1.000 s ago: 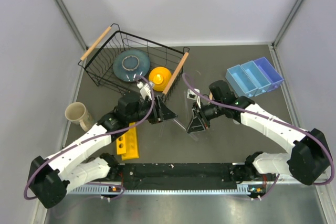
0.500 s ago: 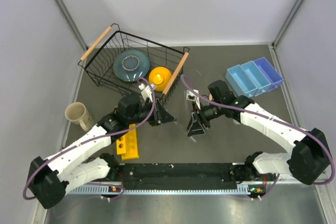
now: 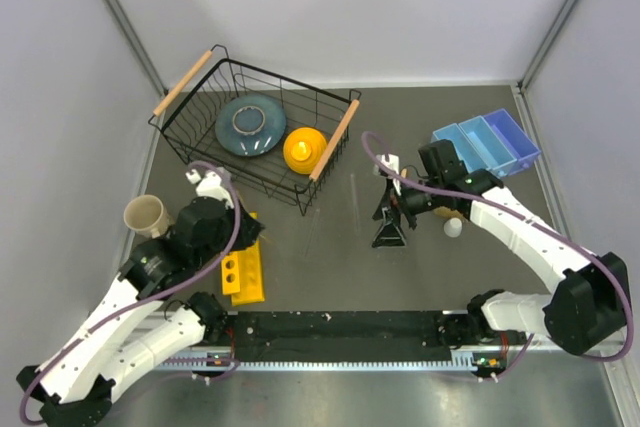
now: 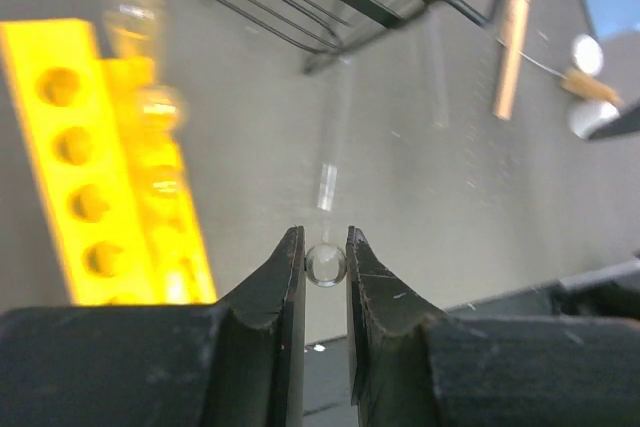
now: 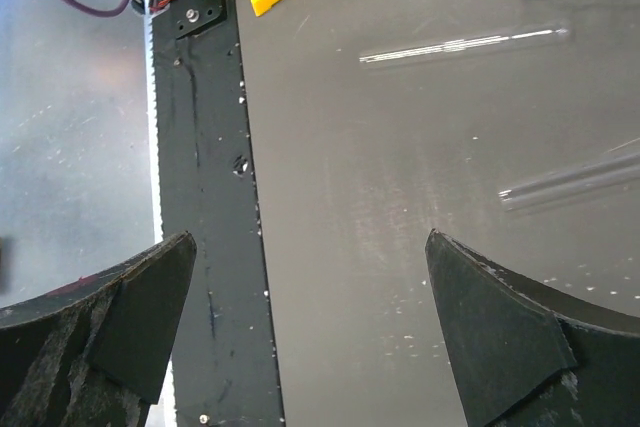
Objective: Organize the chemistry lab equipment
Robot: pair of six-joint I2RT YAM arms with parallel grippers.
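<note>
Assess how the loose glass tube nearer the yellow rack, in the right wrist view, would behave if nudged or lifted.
The glass tube is a slim cylinder lying flat on the smooth table, so a sideways nudge would probably roll it. Clear, thin glass suggests stiff, light and fragile. Its glossy surface may slip in a claw.

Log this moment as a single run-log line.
left gripper: shut on slim clear glass tube | right gripper: open, empty | yellow holed rack: beside left gripper

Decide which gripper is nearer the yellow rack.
Left. The left gripper, shut on a glass tube, hangs right beside the yellow rack; the right gripper stands open mid-table, to its right.
</note>
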